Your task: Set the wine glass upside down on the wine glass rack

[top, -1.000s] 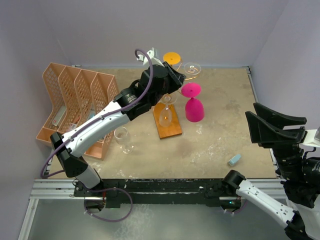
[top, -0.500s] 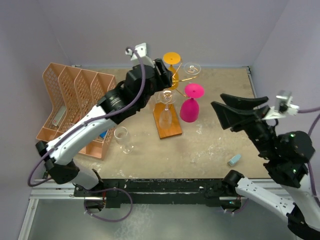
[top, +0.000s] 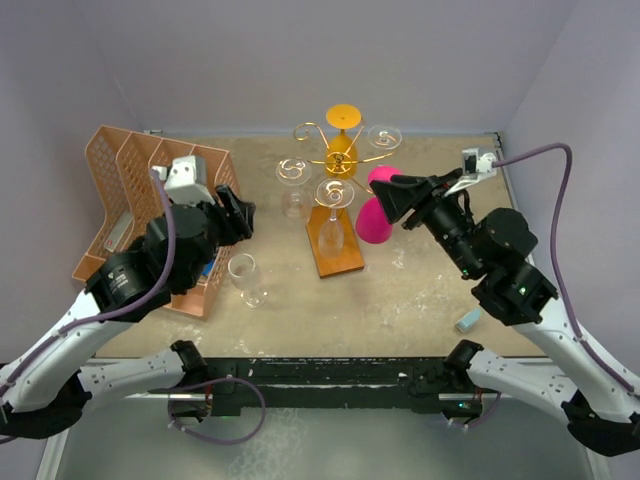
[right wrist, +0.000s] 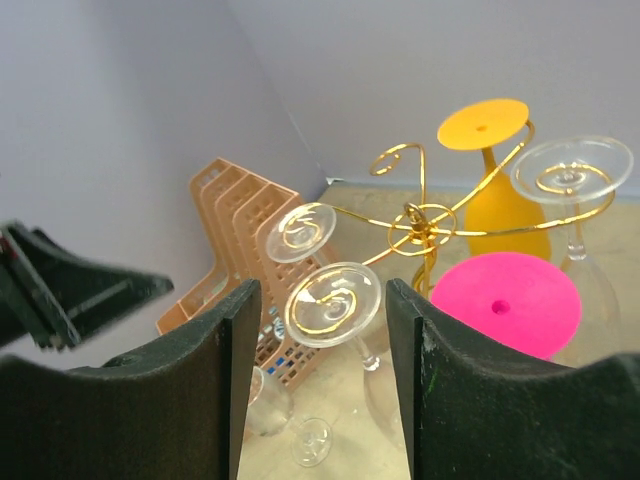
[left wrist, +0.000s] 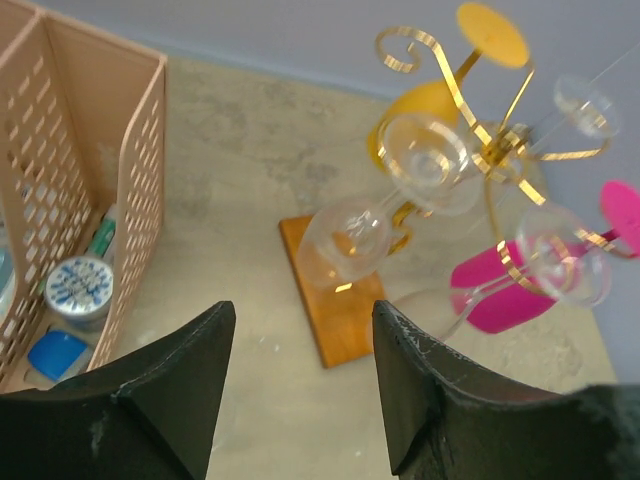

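The left claw is spread wide with nothing between its black fingers. It hangs above the table, between the file organiser and the rack. The right claw is just as wide and just as empty, held in the air close to the rack's right side, above the pink glass.

The rack, gold wire on a reddish-brown wooden base, stands mid-table toward the back. The wine glass hangs upside down by its foot in the curled arm on the left, bowl pointing down. A second clear glass hangs at the front, a third clear glass at the back right, and an orange glass at the rear. The pink glass is inverted just right of the base, hanging from an arm of the rack. An upright glass stands near the organiser's front corner, apart from the rack. A pale blue object lies near the right edge.

The table is tan, mottled and scuffed with white. Pale lilac walls close it in on three sides.
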Robot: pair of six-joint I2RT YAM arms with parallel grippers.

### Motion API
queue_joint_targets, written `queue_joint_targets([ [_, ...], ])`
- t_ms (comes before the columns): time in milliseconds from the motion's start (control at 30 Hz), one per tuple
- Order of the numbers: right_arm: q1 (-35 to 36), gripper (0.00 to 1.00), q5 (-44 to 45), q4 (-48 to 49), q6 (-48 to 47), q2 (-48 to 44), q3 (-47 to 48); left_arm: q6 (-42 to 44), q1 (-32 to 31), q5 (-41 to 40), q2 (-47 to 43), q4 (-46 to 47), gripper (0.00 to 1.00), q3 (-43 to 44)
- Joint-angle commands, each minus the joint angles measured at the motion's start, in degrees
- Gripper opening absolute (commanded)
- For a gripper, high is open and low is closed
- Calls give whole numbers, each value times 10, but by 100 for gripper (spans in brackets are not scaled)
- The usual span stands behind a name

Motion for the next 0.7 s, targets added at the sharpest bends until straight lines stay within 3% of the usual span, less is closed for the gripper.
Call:
queue_joint_targets([
  [0, 1, 54, 41, 16, 34, 24, 19, -58, -2, 42, -19, -73, 54, -84],
  [200, 1, 52, 81, -9, 71, 47, 24, -108, -2, 55, -9, -93, 53, -155],
  [400, 1, 53, 14, 15, 53, 28, 1, -113, -1, 28, 20, -79, 52, -202],
  [667, 1, 53, 0, 27, 52, -5, -6, -119, 43, 67, 67, -70, 38, -211],
])
